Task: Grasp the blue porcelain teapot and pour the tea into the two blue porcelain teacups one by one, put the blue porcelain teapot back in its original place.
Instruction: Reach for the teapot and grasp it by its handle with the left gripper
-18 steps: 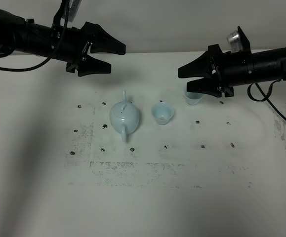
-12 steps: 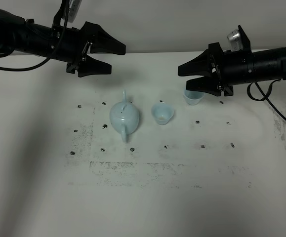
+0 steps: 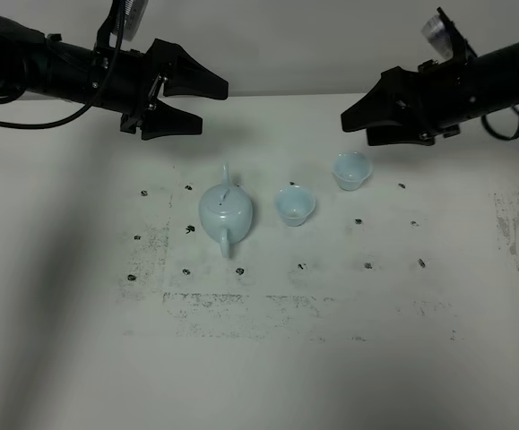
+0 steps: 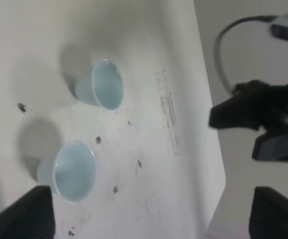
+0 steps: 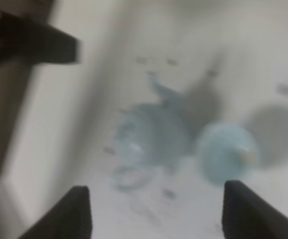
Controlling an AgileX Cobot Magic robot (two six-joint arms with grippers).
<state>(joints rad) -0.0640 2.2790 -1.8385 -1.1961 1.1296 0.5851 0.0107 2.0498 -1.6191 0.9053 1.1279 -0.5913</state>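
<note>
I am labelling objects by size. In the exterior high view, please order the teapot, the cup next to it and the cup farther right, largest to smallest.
1. The blue porcelain teapot: clearly largest.
2. The teacup beside it and the teacup farther right: they look alike, so I do not rank them.

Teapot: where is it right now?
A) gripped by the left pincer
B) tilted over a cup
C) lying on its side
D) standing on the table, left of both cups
D: the teapot stands upright on the table, with the near cup and far cup to its right. The left pincer and right pincer hang open, holding nothing.
</note>
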